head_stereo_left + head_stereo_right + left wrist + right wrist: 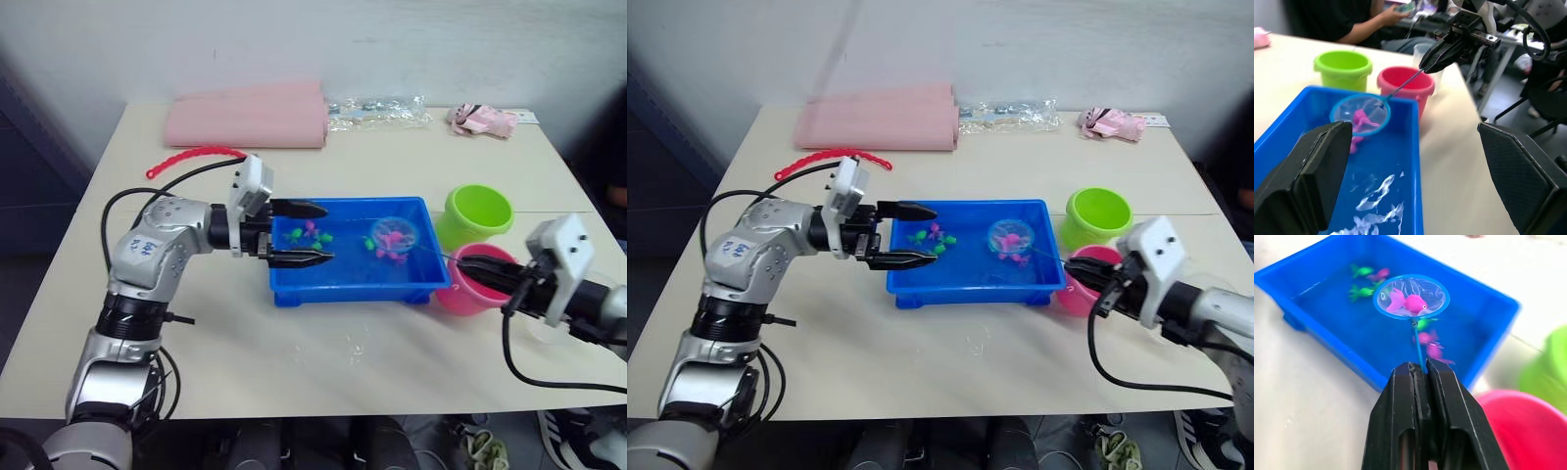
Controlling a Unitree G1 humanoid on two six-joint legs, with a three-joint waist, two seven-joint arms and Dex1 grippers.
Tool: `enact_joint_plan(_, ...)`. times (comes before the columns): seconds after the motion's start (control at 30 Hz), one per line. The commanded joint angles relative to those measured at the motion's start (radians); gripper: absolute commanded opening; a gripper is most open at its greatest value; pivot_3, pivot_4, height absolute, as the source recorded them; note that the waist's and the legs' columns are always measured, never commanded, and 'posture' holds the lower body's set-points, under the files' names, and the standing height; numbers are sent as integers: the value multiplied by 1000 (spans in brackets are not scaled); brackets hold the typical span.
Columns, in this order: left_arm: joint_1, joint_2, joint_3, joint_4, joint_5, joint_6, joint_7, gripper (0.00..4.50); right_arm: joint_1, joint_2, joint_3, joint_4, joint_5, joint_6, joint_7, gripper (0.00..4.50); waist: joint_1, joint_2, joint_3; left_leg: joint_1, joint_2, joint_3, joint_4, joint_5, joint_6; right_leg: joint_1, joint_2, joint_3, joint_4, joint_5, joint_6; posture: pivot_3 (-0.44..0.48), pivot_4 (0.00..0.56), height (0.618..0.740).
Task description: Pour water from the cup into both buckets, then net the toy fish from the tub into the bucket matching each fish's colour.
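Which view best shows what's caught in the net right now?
The right wrist view: it looks straight into the net, where one pink fish lies on the mesh. The left wrist view shows that fish side-on; in the head views it is a small pink blur over the tub.

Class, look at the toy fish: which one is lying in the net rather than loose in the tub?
The pink fish lies in the net, held over the tub by the right gripper; the other fish sit loose in the tub.
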Motion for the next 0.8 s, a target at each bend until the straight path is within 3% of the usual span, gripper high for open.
enact_joint_plan(0.03, -52, -34, -15, 48, 9, -49, -31, 4474, 66, -4, -195, -101, 51, 57, -37, 0, -2, 0, 0, 0, 0, 0, 0, 0, 0, 0, 0, 0, 0, 0, 0, 0, 150, 738)
enact_joint_plan(0.23, -108, -99, -62, 158, 39, -129, -108, 4474, 288, -12, -475, -196, -21, 43, -3, 0, -1, 1, -1, 0, 0, 0, 0, 0, 0, 0, 0, 0, 0, 0, 0, 0, 150, 738)
enact_joint_plan(0.4, -133, -134, -69, 214, 58, -171, -136, 4474, 443, -12, -510, -232, -177, -108, 27, 0, -3, 1, -1, 1, -1, 1, 0, 0, 1, 0, 0, 1, 0, 0, 0, 0, 150, 738)
enact_joint_plan(0.57, -146, -154, -71, 255, 77, -201, -145, 4474, 607, -57, -421, -146, -603, -652, 56, 0, -6, 2, -2, 1, -2, 1, -1, 0, 1, 0, 0, 1, 0, 0, 0, 0, 150, 738)
enact_joint_plan(0.7, -154, -149, -66, 265, 84, -206, -155, 4474, 671, -136, -394, 12, -983, -1094, -43, 0, -7, 2, -2, 1, -1, 2, 0, 0, 0, -1, 0, 2, 0, 0, 1, 0, 150, 738)
enact_joint_plan(0.8, -157, -144, -61, 267, 89, -210, -154, 4474, 637, -146, -406, 96, -1103, -1268, -137, 0, -5, 2, -2, 1, 0, 1, -1, 0, 0, 0, 0, 2, 0, 0, 1, 0, 150, 738)
